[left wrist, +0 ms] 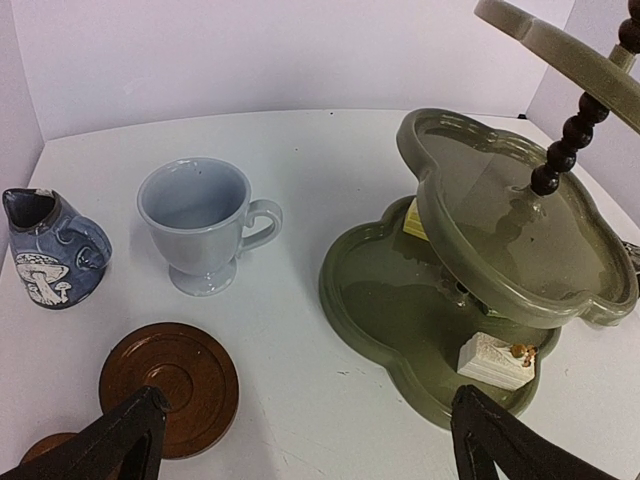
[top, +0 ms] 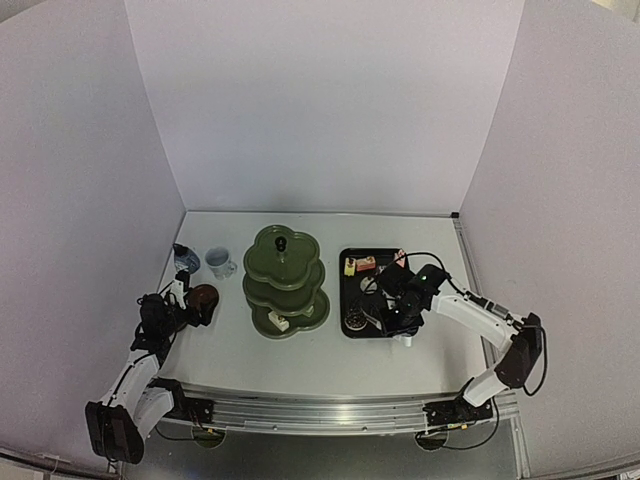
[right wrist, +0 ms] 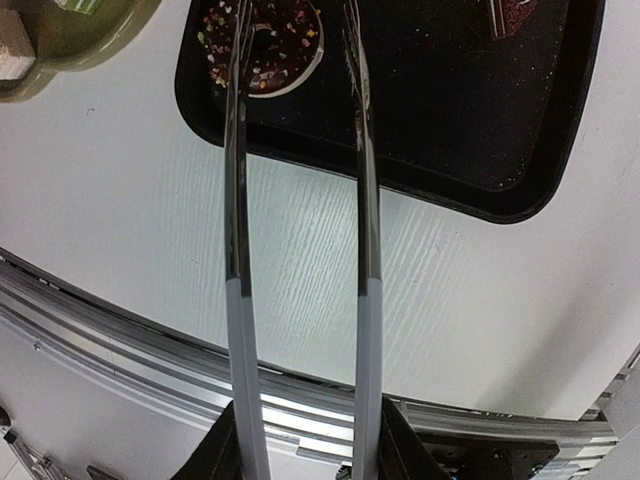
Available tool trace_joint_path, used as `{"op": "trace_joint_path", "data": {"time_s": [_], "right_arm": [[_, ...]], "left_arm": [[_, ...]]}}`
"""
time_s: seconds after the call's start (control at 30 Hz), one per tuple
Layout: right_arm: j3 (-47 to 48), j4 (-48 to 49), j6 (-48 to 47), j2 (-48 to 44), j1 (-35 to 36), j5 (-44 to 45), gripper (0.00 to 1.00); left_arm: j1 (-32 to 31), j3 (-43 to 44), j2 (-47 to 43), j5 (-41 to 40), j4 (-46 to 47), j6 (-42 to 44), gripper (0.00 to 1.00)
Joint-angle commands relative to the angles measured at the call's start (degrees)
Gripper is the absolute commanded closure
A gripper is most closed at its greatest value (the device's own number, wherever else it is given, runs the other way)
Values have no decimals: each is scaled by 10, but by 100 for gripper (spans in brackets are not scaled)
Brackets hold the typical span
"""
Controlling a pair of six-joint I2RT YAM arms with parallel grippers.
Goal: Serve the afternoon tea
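Left fingers: spread wide and grasping nothing, low over the left side of the counter, near the coasters.
Right fingers: clenched on the handle end of the metal tongs, pressing its two arms partway together.
Tong tips: over the black tray. One arm crosses the chocolate doughnut with sprinkles and the other runs just beside its rim; I cannot tell whether they touch it.
Stand: olive-green, three tiers, mid-counter between the cups and the tray. A white cake lies on its bottom tier.
Cups: pale blue cup upright, beside a darker mushroom-painted cup, both left of the stand.
Coasters: brown coaster in front of the pale blue cup; a second coaster shows only at the frame edge.
Other cakes: small cakes at the tray's far end.
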Motion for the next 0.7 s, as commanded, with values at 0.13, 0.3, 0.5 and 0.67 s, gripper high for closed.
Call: {"op": "trace_joint_path", "data": {"time_s": [0.13, 0.3, 0.5, 0.67], "right_arm": [[-11, -4, 14, -24, -3, -16, 63], [-12, -2, 0, 3, -7, -22, 63], [-22, 18, -11, 19, -21, -44, 64], [-24, 35, -7, 37, -24, -72, 75]], "left_arm": [[3, -1, 4, 4, 11, 9, 1], [3, 0, 4, 4, 11, 8, 1], [3, -1, 3, 4, 12, 8, 1], [3, -1, 2, 3, 13, 7, 1]]}}
